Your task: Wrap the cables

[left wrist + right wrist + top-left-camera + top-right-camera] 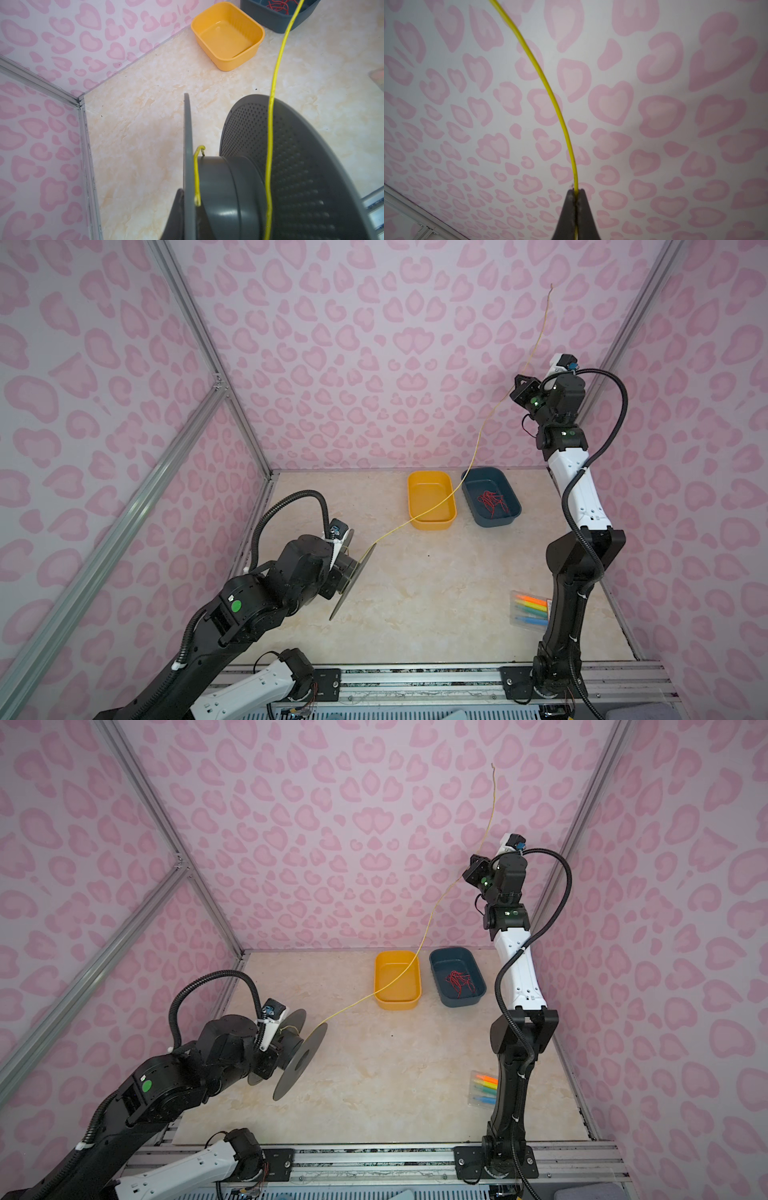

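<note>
Right gripper (576, 192): jaws pinched tight on the yellow wire (552, 95), which comes out between the tips. It is raised high off the table (415, 597), at about 1 o'clock in both top views.

From that grip a free tail rises toward 12–1 o'clock against the back wall and ends in the air. The other way, the wire slopes down toward 7–8 o'clock in one long, slightly sagging line. In both top views it crosses over the yellow tub (432, 524) on its way to the spool (224, 187).

Left gripper (182, 199): closed on the grey spool. One dark finger (175, 209) shows outside the plain flange; the other finger is hidden. The spool is held off the table at about 8 o'clock in both top views, with its flanges tilted.

In the left wrist view the wire passes the rim of the perforated flange and runs down across its inner face toward the hub. A short stretch lies on the hub against the plain flange, with its tip hooked up. Cannot tell how many turns are on.

Yellow tub and blue tub (494, 521) sit side by side at the table's 12–1 o'clock end near the back wall, blue at 3 o'clock of yellow. A tangle of red wires (492, 502) lies inside the blue tub. A clear pack of coloured pens (528, 608) lies at the table's 4 o'clock edge, partly behind the right arm.
</note>
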Robot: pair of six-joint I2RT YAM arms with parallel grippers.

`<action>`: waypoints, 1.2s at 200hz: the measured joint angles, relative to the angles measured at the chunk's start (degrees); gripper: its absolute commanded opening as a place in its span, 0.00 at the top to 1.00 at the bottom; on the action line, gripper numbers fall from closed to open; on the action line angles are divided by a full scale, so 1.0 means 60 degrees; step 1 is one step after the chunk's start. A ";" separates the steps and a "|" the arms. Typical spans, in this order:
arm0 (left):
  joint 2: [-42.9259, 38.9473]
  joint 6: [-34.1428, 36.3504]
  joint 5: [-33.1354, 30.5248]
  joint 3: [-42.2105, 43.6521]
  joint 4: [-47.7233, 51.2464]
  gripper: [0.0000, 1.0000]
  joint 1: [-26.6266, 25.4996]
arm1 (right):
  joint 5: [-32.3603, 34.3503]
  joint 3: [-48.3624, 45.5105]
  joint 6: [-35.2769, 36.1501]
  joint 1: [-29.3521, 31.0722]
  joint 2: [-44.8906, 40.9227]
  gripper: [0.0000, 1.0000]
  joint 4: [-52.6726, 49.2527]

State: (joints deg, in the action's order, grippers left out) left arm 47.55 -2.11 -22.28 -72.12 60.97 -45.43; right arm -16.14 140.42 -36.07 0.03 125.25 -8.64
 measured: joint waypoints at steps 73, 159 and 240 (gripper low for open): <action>0.0284 -0.0310 0.0743 -0.2779 0.0426 0.96 0.0000 | 0.0535 -0.2036 0.0091 0.0233 0.0047 1.00 0.0266; 0.1282 -0.0142 0.1140 -0.5246 0.0313 0.96 0.0011 | 0.1370 -0.6805 0.0590 0.0160 -0.1894 1.00 0.1643; 0.2364 0.0025 0.1690 -0.7435 -0.0958 0.96 0.0098 | 0.2991 -1.1621 0.1177 0.0583 -0.5158 1.00 0.2652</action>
State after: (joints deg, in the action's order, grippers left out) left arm 61.73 -1.96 -12.14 -116.73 55.22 -44.84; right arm 1.80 70.70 -29.02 3.53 94.30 7.27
